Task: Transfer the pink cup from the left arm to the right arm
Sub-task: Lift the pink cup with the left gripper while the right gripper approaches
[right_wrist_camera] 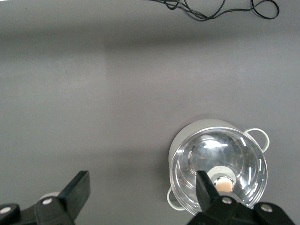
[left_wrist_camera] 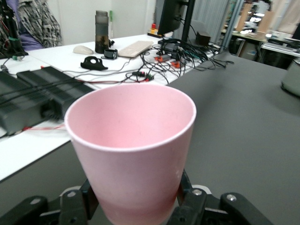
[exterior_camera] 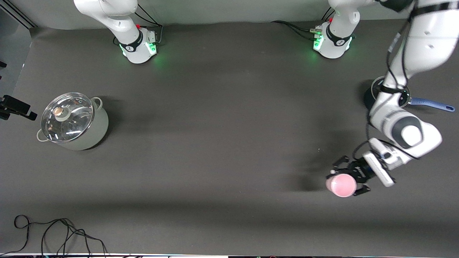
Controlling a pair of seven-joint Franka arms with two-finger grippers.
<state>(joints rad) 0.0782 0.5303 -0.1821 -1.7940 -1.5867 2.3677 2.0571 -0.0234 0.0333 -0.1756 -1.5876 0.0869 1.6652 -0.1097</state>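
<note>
The left gripper (exterior_camera: 349,179) is up in the air over the table (exterior_camera: 222,150) at the left arm's end, its black jaws pinching the lower body of the pink cup (exterior_camera: 341,185); in the left wrist view the pink cup (left_wrist_camera: 133,154) sits between the jaws with its open mouth pointing away from the wrist, rim clear of the linkage. The right gripper (right_wrist_camera: 140,197) hangs high over the right arm's end, jaws spread wide, with the lidded steel pot (right_wrist_camera: 218,171) on the table directly below and partly under one jaw. So the pickup looks done and the lid is still on the pot; the two grippers are well apart. The next move likely calls for the left arm to bring the cup toward the middle, while the right gripper goes down to the pot and takes the lid by its knob. The middle of the table (right_wrist_camera: 117,84) looks open; the blue-handled pan (exterior_camera: 430,103) beneath the left arm is what to stay off.
</note>
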